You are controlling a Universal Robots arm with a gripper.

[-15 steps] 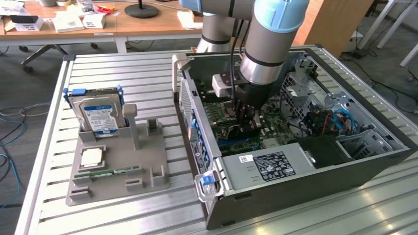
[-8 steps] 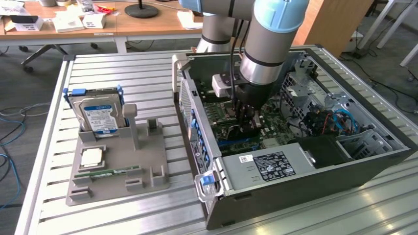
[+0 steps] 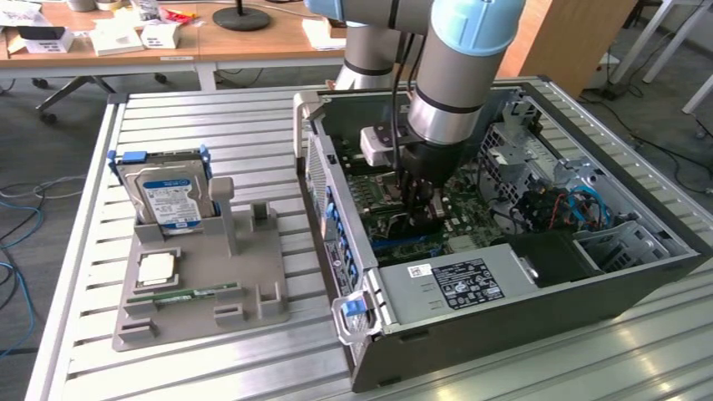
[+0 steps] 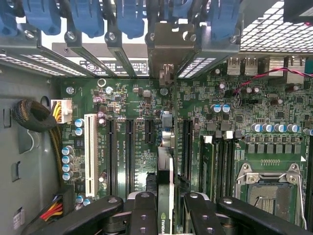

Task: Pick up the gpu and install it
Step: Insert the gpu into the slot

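Clamped on the gpu (image 4: 165, 196), the claw (image 3: 425, 219) hangs low inside the open computer case (image 3: 624, 288), its black fingers (image 4: 142, 215) pressing on either side of the thin card, which stands on edge between them. From the wrist view the card runs away from the fingers toward the rear wall of the case, and its pale metal bracket (image 4: 168, 46) sits in the row of slot openings beside the blue latches (image 4: 85, 14). Its lower edge lines up with one of the long black expansion slots on the green motherboard (image 4: 137, 122); whether it is fully seated there I cannot tell from this angle. Around it inside the case lie the empty processor socket (image 4: 271, 183), a white slot (image 4: 90, 154), a sleeved cable bundle (image 4: 36, 115), and, in the exterior view, the power supply (image 3: 452, 288) with its labelled face and a tangle of blue cables (image 3: 579, 205). Outside the case, on the slatted table (image 3: 200, 117) toward the exterior view's left, stands a grey holder (image 3: 200, 301). In it a silver hard drive (image 3: 169, 196) stands upright in a blue frame, a square processor chip (image 3: 156, 267) lies flat, and a narrow green RAM stick (image 3: 184, 296) rests in a groove.
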